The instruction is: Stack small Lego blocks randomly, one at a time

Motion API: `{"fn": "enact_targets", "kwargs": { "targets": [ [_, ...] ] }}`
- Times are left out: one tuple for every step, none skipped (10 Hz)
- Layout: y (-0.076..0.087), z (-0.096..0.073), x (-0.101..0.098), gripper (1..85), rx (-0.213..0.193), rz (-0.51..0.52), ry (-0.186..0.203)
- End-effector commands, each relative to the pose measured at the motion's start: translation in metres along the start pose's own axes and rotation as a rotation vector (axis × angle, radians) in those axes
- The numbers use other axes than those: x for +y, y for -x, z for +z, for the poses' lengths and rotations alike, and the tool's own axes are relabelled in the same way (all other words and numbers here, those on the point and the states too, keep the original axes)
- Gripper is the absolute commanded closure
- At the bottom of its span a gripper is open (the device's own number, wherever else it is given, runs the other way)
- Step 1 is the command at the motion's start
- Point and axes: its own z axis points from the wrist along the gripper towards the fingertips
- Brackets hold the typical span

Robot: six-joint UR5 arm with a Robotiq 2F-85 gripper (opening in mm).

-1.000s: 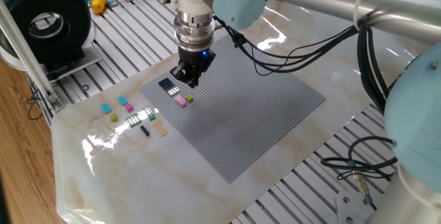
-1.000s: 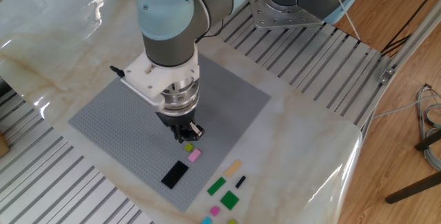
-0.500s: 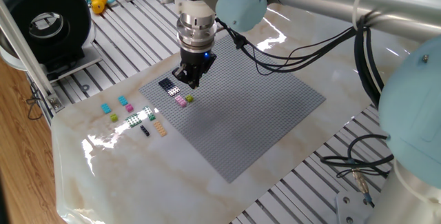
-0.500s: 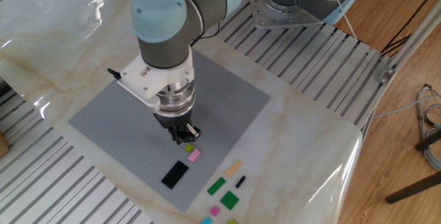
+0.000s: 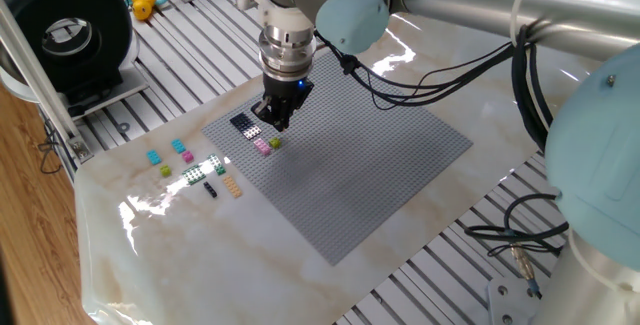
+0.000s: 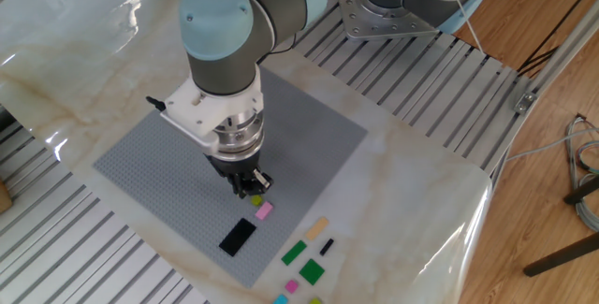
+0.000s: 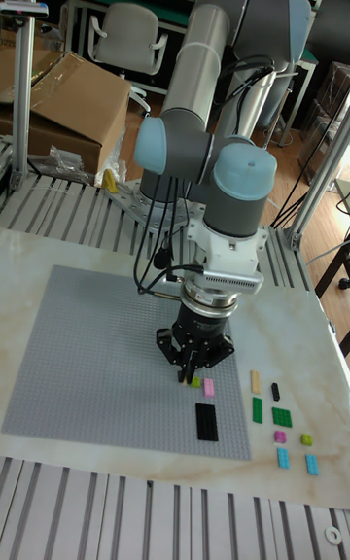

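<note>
On the grey baseplate [image 5: 360, 165], my gripper [image 5: 272, 121] hangs low with its fingers drawn together. I cannot make out anything between the tips. Just beside the tips lie a lime green block [image 6: 256, 199] and a pink block [image 6: 264, 210], touching neither. A flat black block [image 6: 238, 237] rests near the plate's corner. In the tall fixed view the gripper [image 7: 192, 373] stands right above the lime block [image 7: 195, 383], with the pink block [image 7: 208, 387] next to it. Several more small Lego blocks lie loose on the marble beyond the plate: tan [image 7: 257, 381], green [image 7: 258, 410], cyan [image 5: 153, 157], black [image 5: 210, 190].
The marble tabletop [image 6: 412, 182] ends in slatted aluminium rails [image 5: 180, 75] on some sides. A black round device [image 5: 70, 30] stands at the far left, and cables [image 5: 520, 240] trail by the robot base. The arm's elbow [image 6: 220, 19] looms over the plate.
The gripper has barely shifted across the plate. None of the blocks has moved.
</note>
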Motion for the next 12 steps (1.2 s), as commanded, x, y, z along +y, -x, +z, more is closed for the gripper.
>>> {"fn": "enact_targets", "kwargs": {
  "targets": [
    [-0.0008,0.0023,0.0029,84.3,-0.004,-0.018,0.017],
    [-0.0005,0.0025,0.0026,84.3,-0.006,-0.022,0.016],
    [-0.0006,0.0026,0.0031,84.3,-0.006,-0.024,0.017],
    [-0.0010,0.0025,0.0030,84.3,-0.006,-0.025,0.017],
    [-0.0020,0.0027,0.0023,84.3,-0.009,-0.032,0.017],
    [-0.0017,0.0036,0.0028,84.3,-0.017,-0.034,0.021],
    [-0.0015,0.0039,0.0030,84.3,-0.019,-0.034,0.021],
    [-0.0012,0.0041,0.0035,84.3,-0.020,-0.029,0.023],
    [-0.0019,0.0040,0.0031,84.3,-0.020,-0.029,0.023],
    [-0.0027,0.0037,0.0022,84.3,-0.023,-0.029,0.024],
    [-0.0030,0.0040,0.0021,84.3,-0.028,-0.030,0.028],
    [-0.0033,0.0044,0.0024,84.3,-0.032,-0.030,0.033]
  ]
}}
